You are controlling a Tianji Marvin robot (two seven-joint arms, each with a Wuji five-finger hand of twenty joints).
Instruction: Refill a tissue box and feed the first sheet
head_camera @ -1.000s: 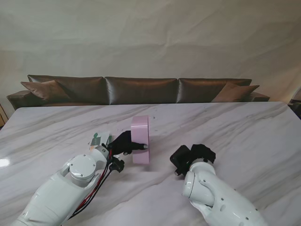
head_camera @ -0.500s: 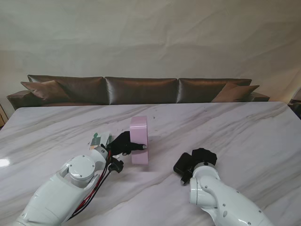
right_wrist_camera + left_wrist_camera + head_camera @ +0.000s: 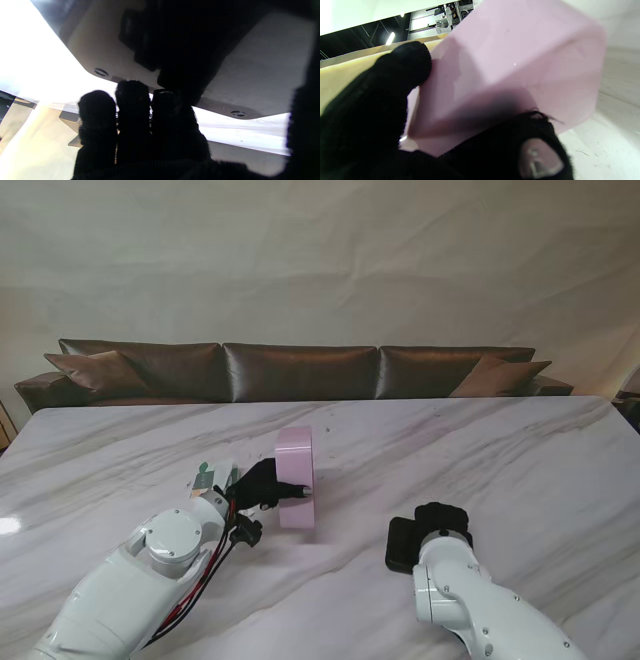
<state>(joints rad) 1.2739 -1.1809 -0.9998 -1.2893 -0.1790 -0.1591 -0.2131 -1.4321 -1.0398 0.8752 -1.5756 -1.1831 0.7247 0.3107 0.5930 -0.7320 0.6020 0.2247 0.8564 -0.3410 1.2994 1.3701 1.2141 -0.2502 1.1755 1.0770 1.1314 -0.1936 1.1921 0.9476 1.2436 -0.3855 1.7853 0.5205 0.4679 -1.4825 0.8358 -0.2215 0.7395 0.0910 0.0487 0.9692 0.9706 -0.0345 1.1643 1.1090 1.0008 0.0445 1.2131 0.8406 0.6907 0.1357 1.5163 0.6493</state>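
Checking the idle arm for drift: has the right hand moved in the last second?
Yes. The right hand has drawn back toward me and to the right, away from the pink box, which the left hand holds.

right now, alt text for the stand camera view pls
The left hand grips a pink tissue box in the air above a white marble table. The right hand hovers apart from the box, nearer to me; a brown sofa lines the far edge.

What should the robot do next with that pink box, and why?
Probably keep the left hand steadying the pink tissue box, upright above the marble table, and bring the right hand toward it: that hand holds nothing and sits apart.
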